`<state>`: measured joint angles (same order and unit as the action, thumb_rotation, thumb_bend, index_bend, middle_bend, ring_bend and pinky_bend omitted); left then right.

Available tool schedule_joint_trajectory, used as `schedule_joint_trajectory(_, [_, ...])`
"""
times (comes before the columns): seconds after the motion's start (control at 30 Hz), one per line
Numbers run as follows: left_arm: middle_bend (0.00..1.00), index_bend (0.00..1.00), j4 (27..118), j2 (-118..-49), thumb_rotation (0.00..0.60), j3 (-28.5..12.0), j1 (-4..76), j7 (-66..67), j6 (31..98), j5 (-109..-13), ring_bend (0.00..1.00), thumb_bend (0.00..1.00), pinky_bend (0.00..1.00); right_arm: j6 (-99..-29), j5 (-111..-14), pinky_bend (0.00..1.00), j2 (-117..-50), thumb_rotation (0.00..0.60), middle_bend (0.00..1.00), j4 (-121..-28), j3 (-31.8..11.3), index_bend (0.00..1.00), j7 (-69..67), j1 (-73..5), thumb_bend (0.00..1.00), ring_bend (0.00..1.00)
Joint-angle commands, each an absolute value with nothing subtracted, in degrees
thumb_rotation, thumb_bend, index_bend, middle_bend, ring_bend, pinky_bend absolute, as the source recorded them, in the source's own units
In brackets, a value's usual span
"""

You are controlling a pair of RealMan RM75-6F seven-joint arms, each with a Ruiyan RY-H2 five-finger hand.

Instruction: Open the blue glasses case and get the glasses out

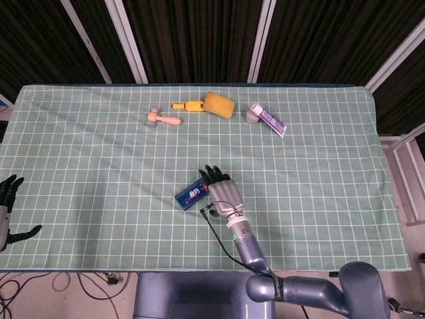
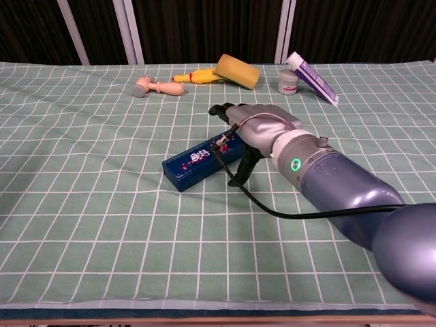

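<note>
The blue glasses case (image 1: pixel 191 193) (image 2: pixel 193 162) lies shut on the green checked cloth near the table's middle, angled with its right end farther back. My right hand (image 1: pixel 221 191) (image 2: pixel 253 131) hovers over the case's right end with its fingers spread, holding nothing; its thumb (image 2: pixel 240 172) points down beside the case's front edge. Whether it touches the case I cannot tell. My left hand (image 1: pixel 6 203) waits at the table's far left edge, fingers apart and empty. The glasses are not visible.
Along the back of the table lie a small wooden mallet (image 1: pixel 162 119) (image 2: pixel 156 86), a yellow toy (image 1: pixel 186 105), a yellow sponge (image 1: pixel 219 104) (image 2: pixel 238 71), a small white jar (image 2: pixel 288 84) and a white-and-purple tube (image 1: pixel 271 119) (image 2: pixel 312 76). A black cable (image 2: pixel 272 208) trails from my right wrist.
</note>
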<state>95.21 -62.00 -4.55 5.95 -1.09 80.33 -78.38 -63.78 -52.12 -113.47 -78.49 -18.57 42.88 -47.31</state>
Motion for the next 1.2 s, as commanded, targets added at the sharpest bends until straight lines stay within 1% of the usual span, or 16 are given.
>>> schedule_joint_trajectory(0.03, [0.0, 0.0, 95.28, -61.88, 0.6, -4.63, 6.01, -1.46, 80.12, -78.17, 0.0, 0.0, 0.0, -63.24, -51.86, 0.24, -115.73, 0.6, 0.0, -76.09, -19.52, 0.0, 42.45, -48.91, 0.12, 0.0])
schedule_joint_trajectory(0.27, [0.0, 0.0, 95.48, -61.66, 0.6, -4.68, 6.1, -2.42, 79.74, -77.96, 0.0, 0.0, 0.0, -62.17, -51.96, 0.24, -119.52, 0.6, 0.0, -70.48, -21.52, 0.0, 41.61, -51.99, 0.12, 0.0])
schedule_joint_trajectory(0.33, [0.0, 0.0, 95.56, -61.56, 0.6, -4.69, 6.14, -2.87, 79.55, -77.89, 0.0, 0.0, 0.0, -61.47, -51.9, 0.24, -121.29, 0.6, 0.0, -67.1, -23.05, 0.0, 40.97, -53.77, 0.11, 0.0])
schedule_joint_trajectory(0.57, [0.0, 0.0, 95.65, -61.49, 0.6, -4.72, 6.25, -3.25, 79.21, -77.61, 0.0, 0.0, 0.0, -60.26, -52.18, 0.24, -124.39, 0.6, 0.0, -60.89, -25.88, 0.0, 39.31, -57.42, 0.11, 0.0])
schedule_joint_trajectory(1.2, [0.0, 0.0, 95.86, -61.32, 0.6, -4.83, 6.34, -3.92, 78.81, -76.99, 0.0, 0.0, 0.0, -57.18, -50.79, 0.24, -128.02, 0.6, 0.0, -51.12, -30.8, 0.0, 37.98, -64.24, 0.12, 0.0])
